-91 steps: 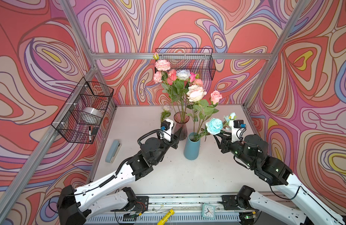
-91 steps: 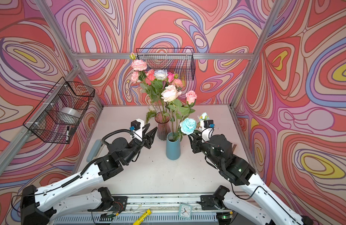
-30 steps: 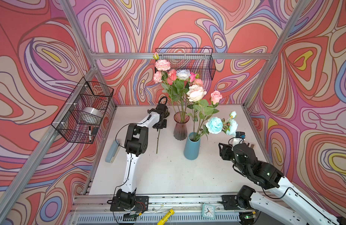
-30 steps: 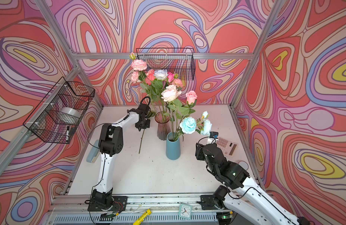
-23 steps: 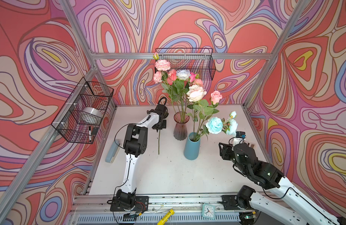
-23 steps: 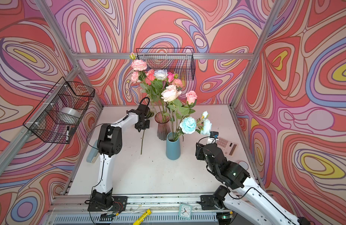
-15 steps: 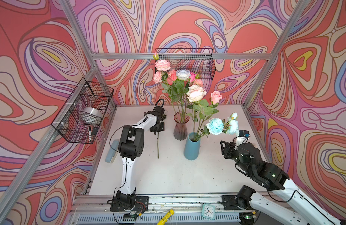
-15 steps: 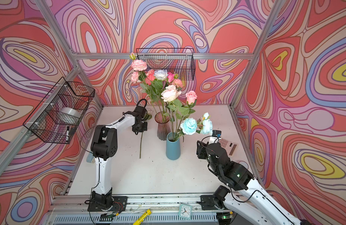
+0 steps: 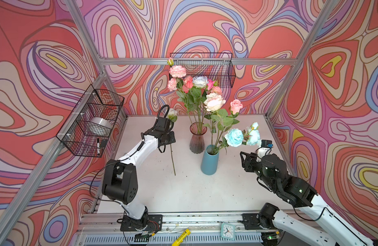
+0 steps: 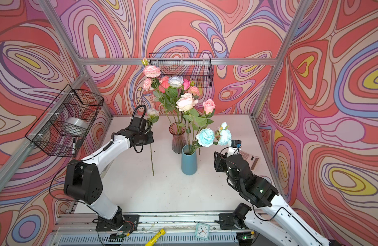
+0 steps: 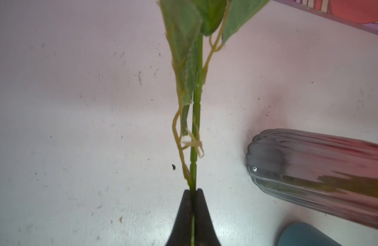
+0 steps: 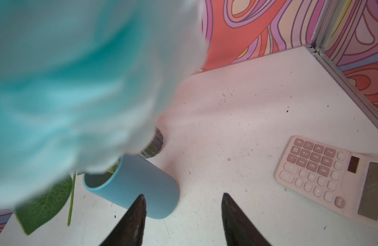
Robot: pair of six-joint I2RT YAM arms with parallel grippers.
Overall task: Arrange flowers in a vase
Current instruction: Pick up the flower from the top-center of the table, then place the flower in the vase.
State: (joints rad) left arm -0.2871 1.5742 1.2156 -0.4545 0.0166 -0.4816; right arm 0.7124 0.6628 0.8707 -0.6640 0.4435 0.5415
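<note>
Now left pincer (image 11: pixel 193 191) pinches one rose (image 9: pixel 172 112), right pincer (image 12: pixel 182 194) spread; one glass vase (image 9: pixel 197 138), one blue vase (image 9: pixel 209 161)

A white desk (image 9: pixel 183 191), scuffed and flecked with small dark specks, spans the bottom of a patterned booth. Near its middle stand two upright vases: a ribbed pink glass vase (image 9: pixel 197 138) and, just beside it toward the front edge, a blue vase (image 9: pixel 209 159). A pink calculator (image 10: pixel 251 160) lies flat near the right edge.
</note>
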